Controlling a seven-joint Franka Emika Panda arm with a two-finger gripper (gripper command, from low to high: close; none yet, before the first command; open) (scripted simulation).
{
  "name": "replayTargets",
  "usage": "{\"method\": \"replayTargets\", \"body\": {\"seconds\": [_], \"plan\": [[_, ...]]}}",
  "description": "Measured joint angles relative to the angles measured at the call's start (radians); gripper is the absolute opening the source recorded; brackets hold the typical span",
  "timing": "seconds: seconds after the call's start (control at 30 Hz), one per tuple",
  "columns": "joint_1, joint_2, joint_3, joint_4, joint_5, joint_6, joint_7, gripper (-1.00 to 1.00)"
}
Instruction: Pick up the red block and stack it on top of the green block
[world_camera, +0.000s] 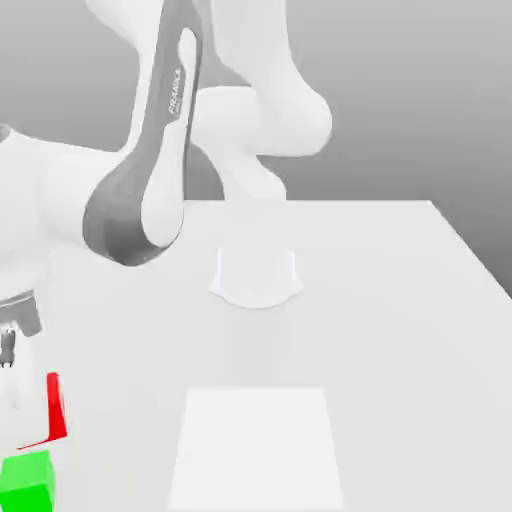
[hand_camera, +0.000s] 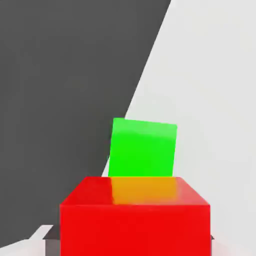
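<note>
The arm reaches down at the exterior view's near left. Its fingers (hand_camera: 52, 246) grasp the red block (hand_camera: 135, 230) near the green block (hand_camera: 142, 150)

White-and-grey jointed robot arm (world_camera: 135, 190) reaches down from top of exterior view, elbow bent, forearm running to left edge. Wrist at left edge; white two-finger gripper (world_camera: 14, 385) below it, lower left, pointing down, closed on red block.

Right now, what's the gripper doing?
Gripper: closed on the red block, one finger on each side.
</note>
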Motion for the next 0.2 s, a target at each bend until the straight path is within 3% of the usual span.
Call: {"method": "replayTargets", "body": {"seconds": [0.03,0.07,0.2], "plan": [[-0.008,0.035,0.007,0.006,0.013,0.028,-0.006,-1.00],[-0.016,0.070,0.016,0.010,0.027,0.059,-0.013,1.00],[-0.016,0.070,0.016,0.010,0.027,0.059,-0.013,1.00]]}}
